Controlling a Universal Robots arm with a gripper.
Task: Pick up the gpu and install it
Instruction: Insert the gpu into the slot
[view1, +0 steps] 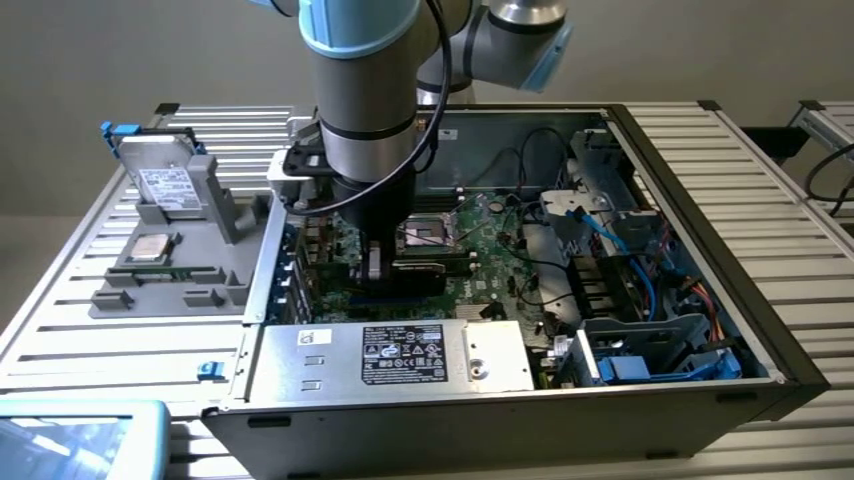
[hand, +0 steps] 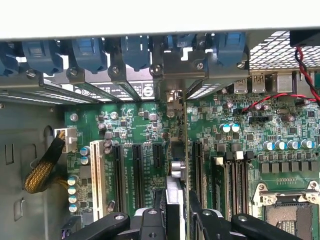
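The gpu (hand: 176, 172) is seen edge-on as a thin card standing upright over the green motherboard (hand: 135, 125), between two black expansion slots (hand: 137, 170). Its silver bracket end (hand: 172, 97) reaches the case's rear slot openings. My gripper (hand: 176, 202) is shut on the card, one black finger (hand: 159, 202) on each side of it. In the exterior view the gripper (view1: 384, 275) is down inside the open computer case (view1: 694, 200), and the dark gpu (view1: 424, 270) stands right beneath it. Whether the card's edge sits in a slot is hidden.
Memory sticks (hand: 227, 175) and the CPU socket (hand: 285, 210) lie close beside the card. Blue slot latches (hand: 135, 50) line the rear wall. A labelled power supply (view1: 400, 355) fills the case's near side, with blue cables (view1: 627, 240) at the exterior view's right. A silver drive (view1: 167, 185) stands outside.
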